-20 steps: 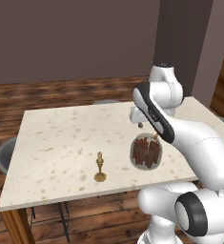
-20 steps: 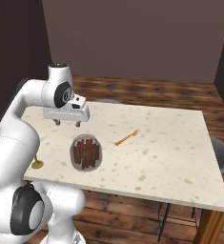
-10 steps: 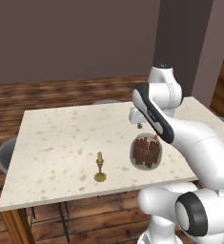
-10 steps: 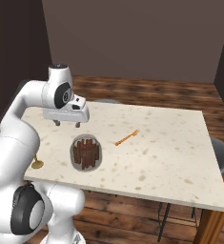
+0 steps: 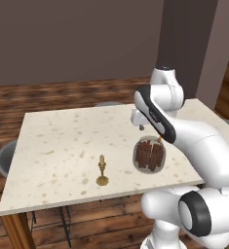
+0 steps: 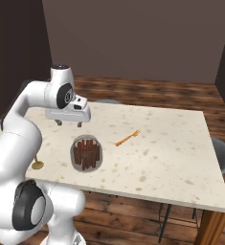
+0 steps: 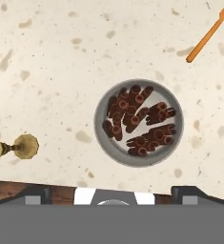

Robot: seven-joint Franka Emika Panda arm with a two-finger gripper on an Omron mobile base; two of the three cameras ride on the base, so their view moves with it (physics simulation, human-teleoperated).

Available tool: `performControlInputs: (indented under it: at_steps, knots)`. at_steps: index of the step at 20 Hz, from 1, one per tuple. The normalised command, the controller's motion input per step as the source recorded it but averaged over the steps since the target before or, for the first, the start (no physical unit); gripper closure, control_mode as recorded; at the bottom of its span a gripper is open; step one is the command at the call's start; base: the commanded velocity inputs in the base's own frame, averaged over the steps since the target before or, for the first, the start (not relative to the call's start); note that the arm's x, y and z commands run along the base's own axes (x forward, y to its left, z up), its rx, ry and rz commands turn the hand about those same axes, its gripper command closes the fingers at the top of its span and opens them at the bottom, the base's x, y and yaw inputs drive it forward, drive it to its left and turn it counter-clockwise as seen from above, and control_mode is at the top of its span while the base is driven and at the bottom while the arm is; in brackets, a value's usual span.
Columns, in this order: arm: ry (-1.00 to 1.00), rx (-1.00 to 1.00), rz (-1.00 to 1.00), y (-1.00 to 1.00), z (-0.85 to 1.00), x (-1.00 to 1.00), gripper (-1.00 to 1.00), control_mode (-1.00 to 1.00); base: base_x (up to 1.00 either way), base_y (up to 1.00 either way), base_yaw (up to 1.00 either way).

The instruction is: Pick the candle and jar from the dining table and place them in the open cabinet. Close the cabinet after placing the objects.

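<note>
- The dining table [image 5: 62, 146] takes up the middle of the room, its cream top flecked with brown, and one wooden leg shows at the near left corner in the left base view.
- Grey chair seats [image 6: 222, 152] poke out from under the table's edges, one at each end and one at the far side.
- The white arm bends over the near part of the tabletop, with the hand held up above the surface.
- The gripper [image 6: 69, 124] hangs in the air over the table, high above the jar; its jaws are spread wide with nothing between them, and the two dark fingertips [image 6: 59, 123] point straight down, clear of the stone.
- The jar [image 5: 149, 155] stands upright on the table near its front edge, directly under the hand; from the hand view you look straight down into it at a bundle of dark reddish-brown sticks inside a grey rim.
- The candle [image 5: 102, 172] stands upright on its round brass base, on the table near the front edge, well apart from the jar on the robot's left side.
- An orange fork [image 6: 127, 138] lies flat on the tabletop beyond the jar on the robot's right, near it but not touching.
</note>
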Motion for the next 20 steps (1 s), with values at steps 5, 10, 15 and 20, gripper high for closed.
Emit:
performControlInputs:
  at_steps: [5,10,15,20]
  knots:
    - [0.0,0.0,0.0,0.01,-0.16,0.13,-1.0,-1.0,0.0,0.0,0.0]
    - [0.0,0.0,0.0,0.07,-0.33,0.26,-1.0,-1.0,0.0,0.0,0.0]
    - [0.0,0.0,0.0,0.01,-0.32,0.17,-1.0,-1.0,0.0,0.0,0.0]
    - [0.0,0.0,0.0,0.0,-0.32,0.04,-1.0,-1.0,0.0,0.0,0.0]
